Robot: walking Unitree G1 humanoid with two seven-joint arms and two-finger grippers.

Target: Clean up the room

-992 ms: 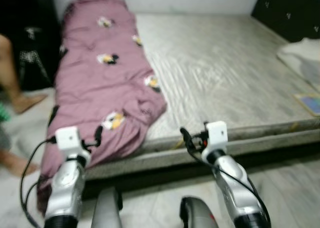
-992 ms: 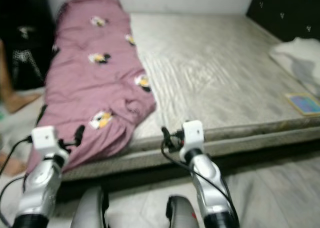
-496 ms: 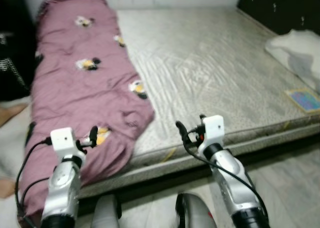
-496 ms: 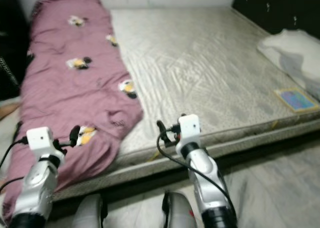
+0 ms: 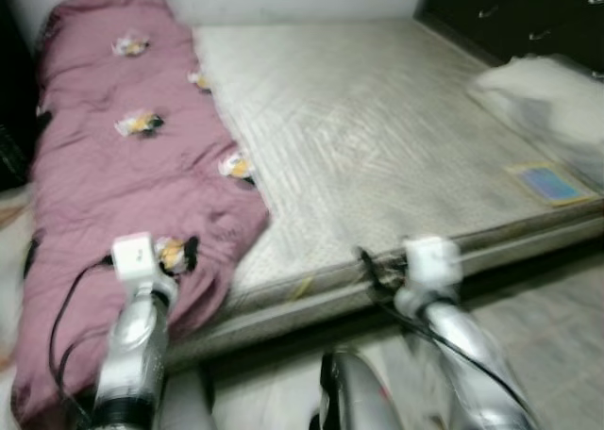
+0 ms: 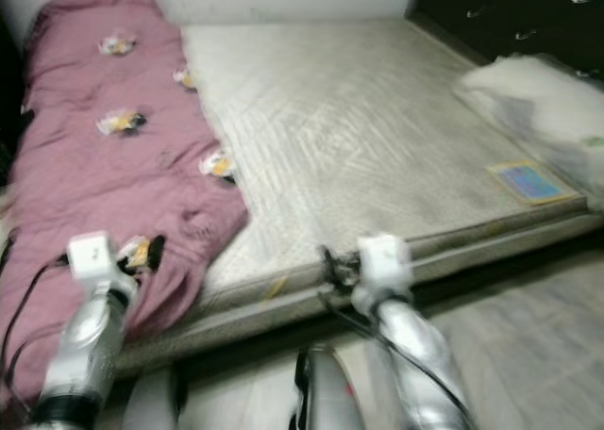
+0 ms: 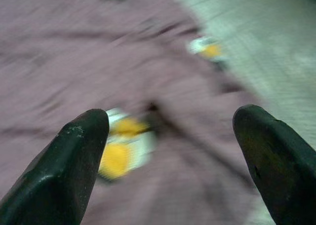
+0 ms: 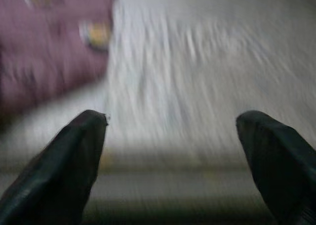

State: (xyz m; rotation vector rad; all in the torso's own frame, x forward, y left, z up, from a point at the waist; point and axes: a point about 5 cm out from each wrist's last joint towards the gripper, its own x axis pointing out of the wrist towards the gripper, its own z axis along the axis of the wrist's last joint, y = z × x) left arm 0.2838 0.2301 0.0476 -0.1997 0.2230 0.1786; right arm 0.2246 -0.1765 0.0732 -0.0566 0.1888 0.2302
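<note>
Mattress (image 5: 377, 138) edge sits closer than before, both end effectors, left (image 7: 168, 136) and right (image 8: 170, 141), spread empty.

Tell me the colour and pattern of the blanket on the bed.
Mauve-pink blanket with scattered small yellow, white and black motifs; clearest in the left eye view.

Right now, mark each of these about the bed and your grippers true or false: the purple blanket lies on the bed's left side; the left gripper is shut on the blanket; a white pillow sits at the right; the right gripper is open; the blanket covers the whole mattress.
1. The purple blanket lies along the left side of the mattress. True.
2. The left gripper is shut on the blanket. False: it is open above the blanket, holding nothing.
3. A white pillow sits at the right. True.
4. The right gripper is open. True.
5. The blanket covers the whole mattress. False: most of the mattress is bare.
</note>
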